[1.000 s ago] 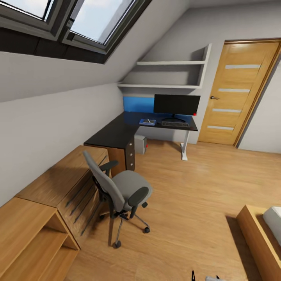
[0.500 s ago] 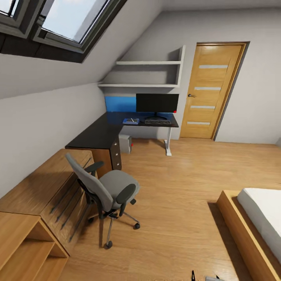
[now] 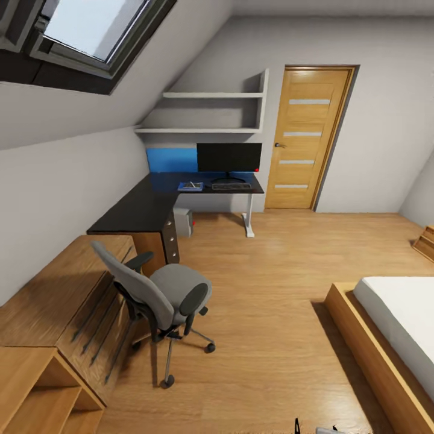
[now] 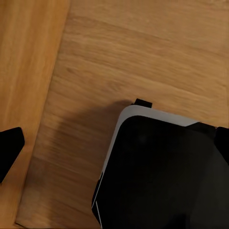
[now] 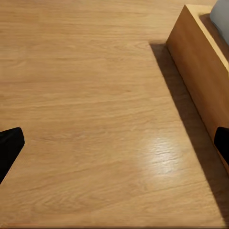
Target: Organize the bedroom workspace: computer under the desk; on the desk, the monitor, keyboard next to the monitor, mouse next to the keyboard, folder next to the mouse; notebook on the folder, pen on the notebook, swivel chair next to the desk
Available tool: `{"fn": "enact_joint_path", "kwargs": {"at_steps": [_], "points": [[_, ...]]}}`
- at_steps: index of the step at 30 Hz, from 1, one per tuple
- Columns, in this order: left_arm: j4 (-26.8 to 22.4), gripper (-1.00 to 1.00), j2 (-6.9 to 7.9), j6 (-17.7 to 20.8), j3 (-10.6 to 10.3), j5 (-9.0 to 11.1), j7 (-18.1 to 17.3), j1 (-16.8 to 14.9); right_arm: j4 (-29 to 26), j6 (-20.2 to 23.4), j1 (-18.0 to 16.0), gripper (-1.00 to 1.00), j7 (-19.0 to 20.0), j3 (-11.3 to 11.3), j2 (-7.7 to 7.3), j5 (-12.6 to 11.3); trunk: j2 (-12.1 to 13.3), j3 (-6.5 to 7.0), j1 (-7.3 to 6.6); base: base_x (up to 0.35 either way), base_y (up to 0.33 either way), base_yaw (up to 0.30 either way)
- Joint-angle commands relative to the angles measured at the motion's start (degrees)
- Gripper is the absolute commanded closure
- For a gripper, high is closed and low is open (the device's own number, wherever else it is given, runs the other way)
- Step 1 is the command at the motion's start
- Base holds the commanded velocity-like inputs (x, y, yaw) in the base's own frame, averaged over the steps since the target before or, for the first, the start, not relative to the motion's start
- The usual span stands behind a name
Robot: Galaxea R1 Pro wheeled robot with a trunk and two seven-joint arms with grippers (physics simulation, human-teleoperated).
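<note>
A bedroom under a sloping roof was seen from the head camera, with the black L-shaped desk [image 3: 141, 208] set in the far corner, in the upper left-centre of the frame. The monitor [image 3: 229, 158] stood upright on the desk, its dark screen facing the room, before a blue wall panel [image 3: 172, 160]. The keyboard [image 3: 231, 186] lay on the desk just below the monitor. To its left the blue folder [image 3: 190, 187] lay flat on the desktop, with something small and pale resting on top of it; what that was could not be made out. The mouse could not be picked out at this distance. The computer [image 3: 182, 222] was seen on the floor under the desk, beside the drawer stack. The swivel chair [image 3: 158, 299] stood in the lower left of the frame, well apart from the desk and just beside a light wooden drawer unit [image 3: 66, 301]. A wooden door [image 3: 304, 138] was shut at upper right, and a bed [image 3: 392, 331] on a wooden frame occupied the lower right corner.

In the left wrist view, the left gripper [image 4: 114, 143] was held open over the wooden floor, above a dark rounded part of the robot. In the right wrist view, the right gripper [image 5: 114, 145] was likewise spread wide and empty over bare floorboards beside the bed frame.
</note>
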Motion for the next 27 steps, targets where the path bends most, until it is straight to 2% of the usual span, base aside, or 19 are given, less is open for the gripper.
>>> {"fn": "enact_joint_path", "kwargs": {"at_steps": [1,13,18,27], "points": [[-0.07,-1.0,0.06,-0.23,-0.44,0.61,0.4,-0.01,0.13,-0.16,-0.06,-1.0,-0.34,0.49,0.07,-0.21,-0.11,-0.11,0.03,-0.106,0.317,-0.011],[-0.07,-1.0,0.06,-0.2,-0.44,0.61,0.4,-0.01,0.15,-0.15,-0.1,-1.0,-0.28,0.5,0.13,-0.2,-0.11,-0.11,0.03,-0.119,0.148,-0.001],[-0.06,-1.0,0.06,-0.26,-0.44,0.59,0.4,-0.01,0.15,-0.15,-0.07,-1.0,-0.25,0.5,0.13,-0.2,-0.11,-0.11,0.03,-0.026,0.05,0.0],[-0.06,-1.0,0.06,-0.29,-0.44,0.54,0.4,-0.01,0.15,-0.15,-0.06,-1.0,-0.25,0.5,0.13,-0.2,-0.11,-0.11,0.03,-0.002,0.225,0.0]]}}
